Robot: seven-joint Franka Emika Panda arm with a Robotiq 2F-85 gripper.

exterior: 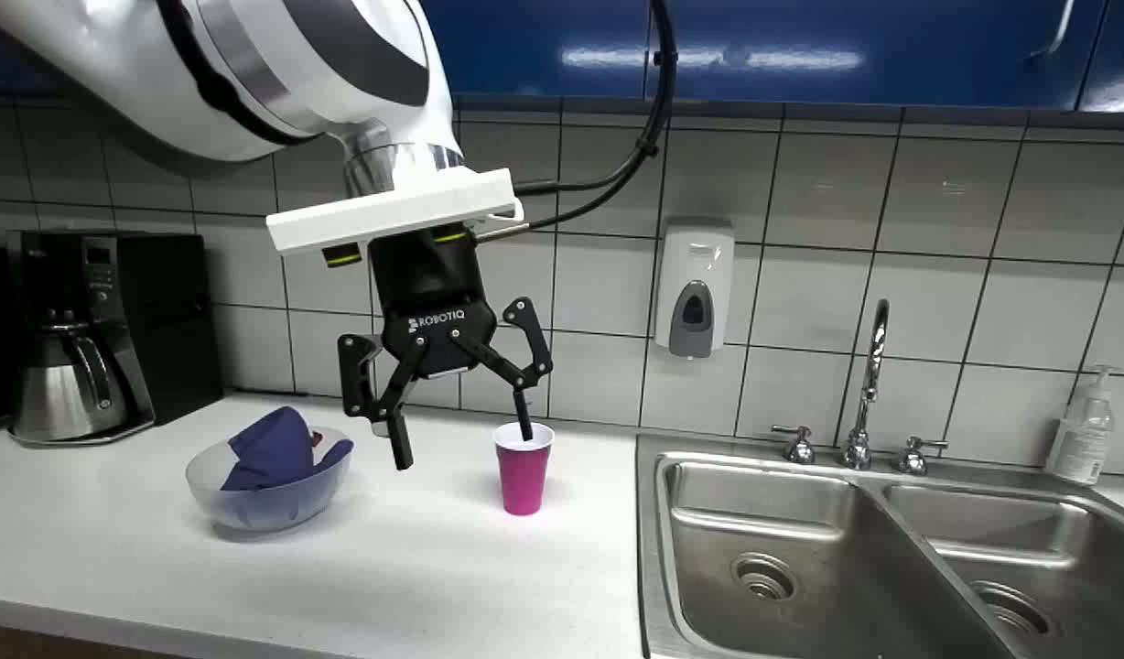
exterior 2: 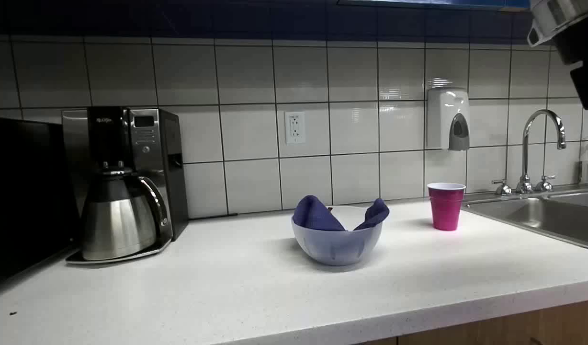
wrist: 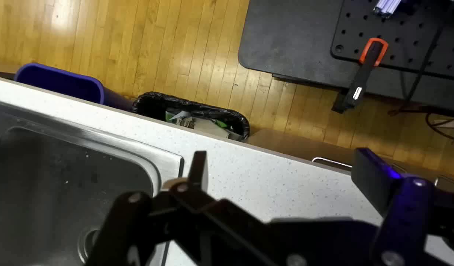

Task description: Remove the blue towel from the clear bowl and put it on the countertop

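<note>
Our gripper (exterior: 464, 444) hangs with its jaws spread wide and nothing between them, while the blue towel (exterior: 278, 453) lies in the clear bowl (exterior: 283, 508), lower than the gripper and well off to the side away from the sink (exterior: 653, 549). We judge that sideways gap to be what the coming move turns on: the wrist view takes in sink, countertop (wrist: 267, 184) and floor (wrist: 197, 55) but no bowl, so we need to swing across, probably back toward the tiled wall (exterior 2: 248, 132) too, before going down. The towel's longer spread seems to run across the bowl, a tail (exterior 2: 375, 212) at the rim nearer the gripper and a taller fold (exterior 2: 317, 215) on the far side, which looks to us like the easier pinch. The pink cup (exterior 2: 446, 208) stands in the gap between bowl and sink (a finger (exterior: 524, 416) lines up with its mouth in an exterior view, yet we take them to be apart), so we would pass it high. Farther from the gripper than the bowl, the countertop runs open to the coffee maker (exterior 2: 124, 191), giving us room to lay the towel down well inside the front edge (exterior 2: 418, 321).
</note>
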